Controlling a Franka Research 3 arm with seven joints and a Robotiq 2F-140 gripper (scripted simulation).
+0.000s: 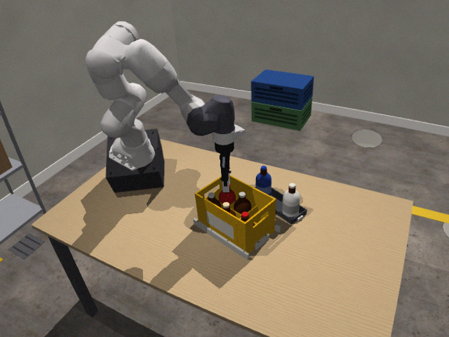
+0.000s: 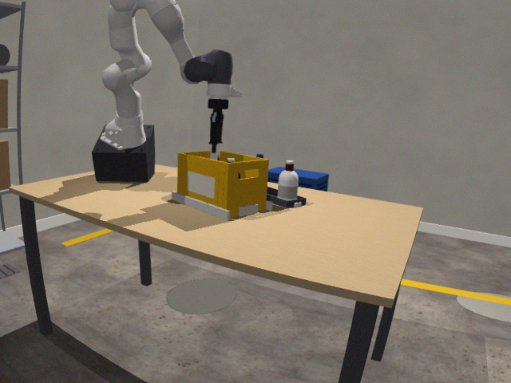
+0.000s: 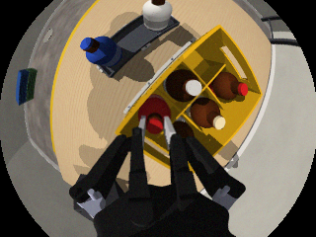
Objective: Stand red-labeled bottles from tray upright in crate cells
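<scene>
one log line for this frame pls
phase: release | gripper: fingers loose around neck | red bottle: upright in yellow crate, five bottles inside | tray: blue bottle, white bottle upright
</scene>
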